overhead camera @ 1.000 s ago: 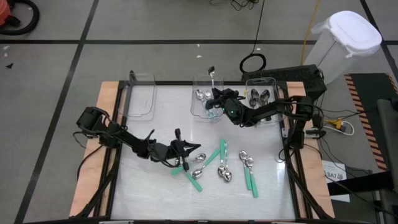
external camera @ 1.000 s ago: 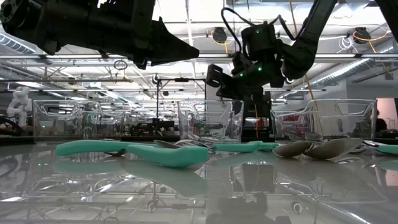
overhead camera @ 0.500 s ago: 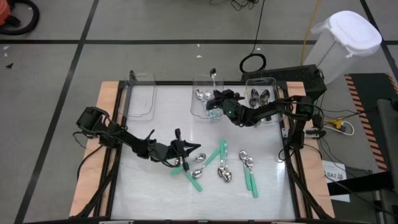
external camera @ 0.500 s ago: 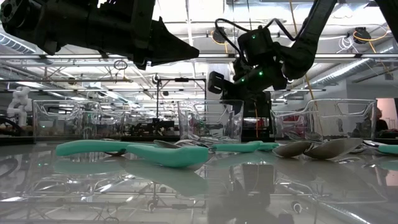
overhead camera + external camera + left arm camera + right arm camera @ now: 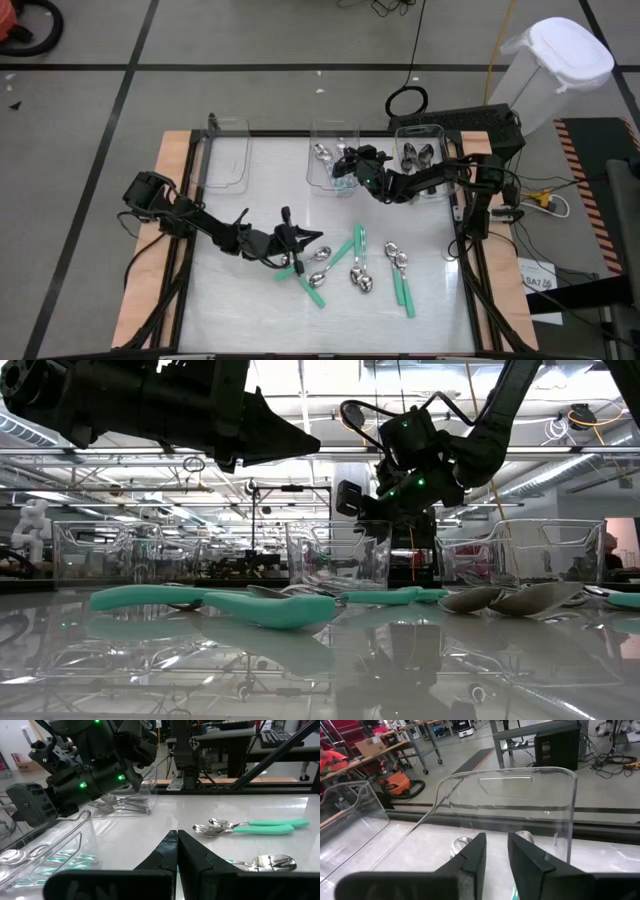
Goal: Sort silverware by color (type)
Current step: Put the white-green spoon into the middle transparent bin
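Note:
My right gripper (image 5: 344, 160) (image 5: 496, 841) hovers open over the clear middle bin (image 5: 333, 132), nothing between its fingers. Shiny spoon bowls (image 5: 462, 843) lie in that bin below it, beside teal-handled spoons (image 5: 47, 865). The right bin (image 5: 420, 152) holds dark spoons. Teal-handled spoons (image 5: 357, 243) and their silver bowls (image 5: 361, 282) lie scattered on the table's middle. My left gripper (image 5: 303, 240) (image 5: 177, 835) is shut and level above the table, just left of those spoons, touching nothing.
A third clear bin (image 5: 226, 150) stands at the far left. A teal spoon (image 5: 252, 826) and another spoon (image 5: 267, 862) lie ahead of the left fingers. Wooden rails (image 5: 175, 170) border the white tabletop. Bare tabletop stretches at the near left.
My right gripper has tipped a little downward over the middle bin. The shiny spoon that stuck up from its fingers past the bin's far wall is gone from them.

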